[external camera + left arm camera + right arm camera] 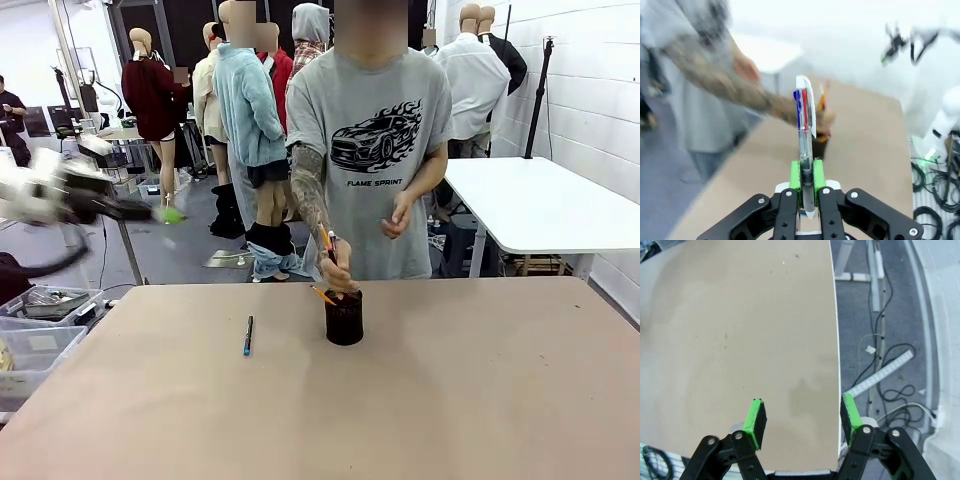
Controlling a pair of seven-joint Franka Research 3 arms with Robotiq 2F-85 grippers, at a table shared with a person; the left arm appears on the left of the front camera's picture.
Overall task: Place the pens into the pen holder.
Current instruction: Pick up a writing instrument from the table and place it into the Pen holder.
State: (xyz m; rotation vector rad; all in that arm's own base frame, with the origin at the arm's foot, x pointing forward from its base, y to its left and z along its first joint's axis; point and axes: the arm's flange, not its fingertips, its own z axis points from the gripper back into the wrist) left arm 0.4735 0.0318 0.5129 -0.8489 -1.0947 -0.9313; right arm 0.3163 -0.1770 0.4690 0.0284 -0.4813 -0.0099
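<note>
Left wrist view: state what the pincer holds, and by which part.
The left pincer is shut on the white-silver pen, gripping its lower barrel near the tip.

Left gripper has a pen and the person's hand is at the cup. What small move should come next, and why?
Probably swing the left gripper, shut on the white pen, toward the pen holder but stop short of it: the gripper is far off to the side, and the person's hand is at the rim, where an orange pen leans.
</note>
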